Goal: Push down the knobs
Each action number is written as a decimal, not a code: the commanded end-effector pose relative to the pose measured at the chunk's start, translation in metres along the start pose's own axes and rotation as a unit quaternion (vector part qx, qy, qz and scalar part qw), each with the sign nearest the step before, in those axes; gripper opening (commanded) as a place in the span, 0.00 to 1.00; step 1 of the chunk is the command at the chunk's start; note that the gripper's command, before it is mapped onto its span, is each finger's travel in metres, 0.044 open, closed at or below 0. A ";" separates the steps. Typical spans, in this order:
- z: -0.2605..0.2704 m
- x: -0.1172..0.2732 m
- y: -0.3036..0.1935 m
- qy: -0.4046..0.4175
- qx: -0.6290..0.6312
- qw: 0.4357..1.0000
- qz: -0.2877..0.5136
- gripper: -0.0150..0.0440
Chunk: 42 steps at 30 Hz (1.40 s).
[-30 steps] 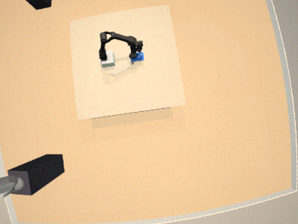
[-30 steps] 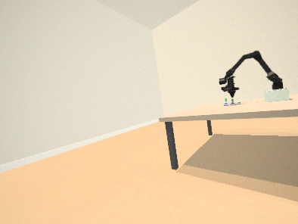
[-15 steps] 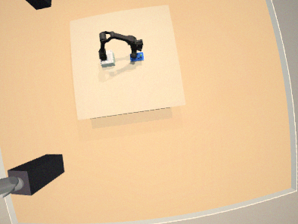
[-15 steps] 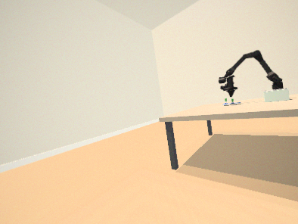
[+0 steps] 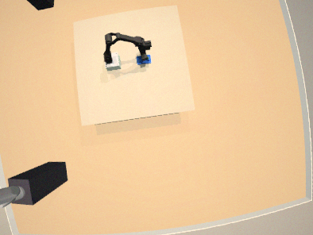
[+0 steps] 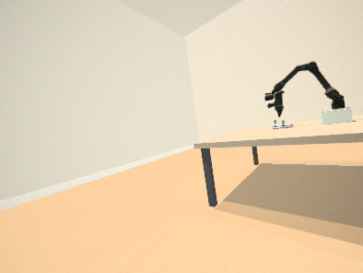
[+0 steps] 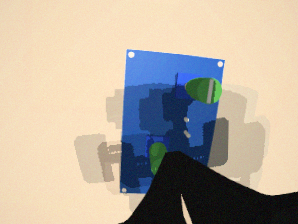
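A blue circuit board stands on the table. Two green knobs stick up from it. In the wrist view one knob is near the board's far right corner. The other knob is near the left edge and partly hidden by my fingers. Both knobs show in the exterior view, the left knob and the right knob. My gripper is shut on nothing, pointing down, a little above the board beside the nearer knob.
The arm's white base block stands on the table to the left of the board in the overhead view. A black camera box is held up on a grey arm at the lower left, and another black box shows at the top edge.
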<state>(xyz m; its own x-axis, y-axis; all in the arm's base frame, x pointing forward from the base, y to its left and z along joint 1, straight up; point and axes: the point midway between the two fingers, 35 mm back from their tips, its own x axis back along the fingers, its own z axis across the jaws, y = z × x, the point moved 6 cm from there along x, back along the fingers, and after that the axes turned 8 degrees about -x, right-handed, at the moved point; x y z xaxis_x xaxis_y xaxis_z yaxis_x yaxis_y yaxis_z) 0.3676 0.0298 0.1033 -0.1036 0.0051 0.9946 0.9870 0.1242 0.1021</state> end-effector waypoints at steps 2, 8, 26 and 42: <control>-0.003 0.003 0.006 -0.001 0.090 0.996 0.000 0.25; -0.005 0.005 0.010 0.000 0.193 0.981 0.003 0.25; -0.011 0.010 0.022 0.006 0.484 0.875 0.010 0.25; -0.017 0.015 0.031 0.014 0.705 0.709 0.012 0.25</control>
<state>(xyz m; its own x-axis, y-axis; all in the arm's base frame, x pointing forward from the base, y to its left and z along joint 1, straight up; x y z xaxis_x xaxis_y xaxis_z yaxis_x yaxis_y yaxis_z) 0.3953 0.0181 0.1196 -0.0654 0.0096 0.9978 -0.0048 0.9999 -0.0100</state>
